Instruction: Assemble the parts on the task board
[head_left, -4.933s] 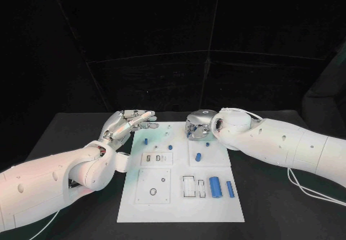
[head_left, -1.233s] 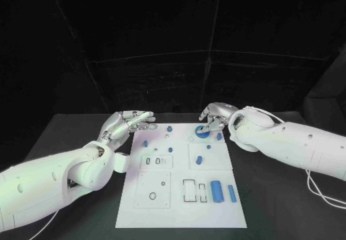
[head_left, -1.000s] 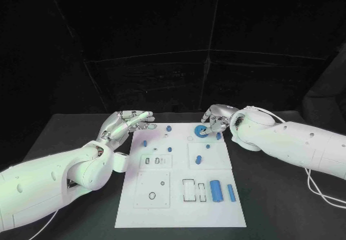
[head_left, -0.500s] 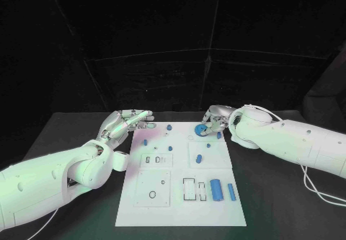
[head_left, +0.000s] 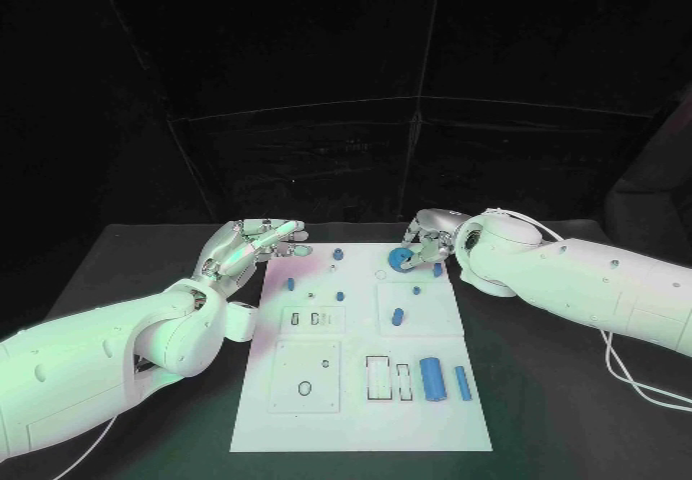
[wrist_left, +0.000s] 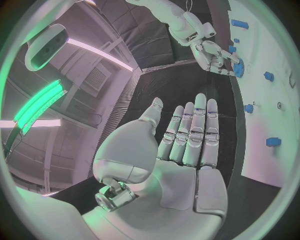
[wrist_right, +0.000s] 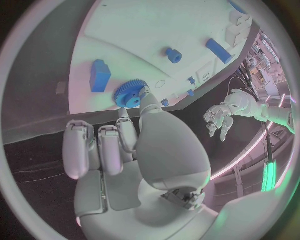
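The white task board (head_left: 361, 430) lies along the middle of the table. A blue gear (head_left: 400, 262) sits near its far edge. My right hand (head_left: 431, 240) reaches it from the right and pinches its rim between thumb and a finger, as the right wrist view shows at the gear (wrist_right: 130, 94) before my right hand (wrist_right: 119, 145). My left hand (head_left: 254, 245) hovers off the board's far left corner, fingers straight and close together, holding nothing; the left wrist view shows my left hand (wrist_left: 187, 135) the same way. A fat blue cylinder (head_left: 430, 378) and a slimmer one (head_left: 462, 382) lie near right.
Several small blue pegs stand on the board's far half, among them one (head_left: 339, 256) left of the gear and one (head_left: 397, 318) at mid-board. A blue block (wrist_right: 100, 75) stands close to the gear. Cut-out slots (head_left: 378, 378) and an oval hole (head_left: 306, 386) mark the near half.
Some seconds ago my right hand was curled over the board's far middle; it now sits at the far right edge with the gear showing. Over the last second both hands barely moved.
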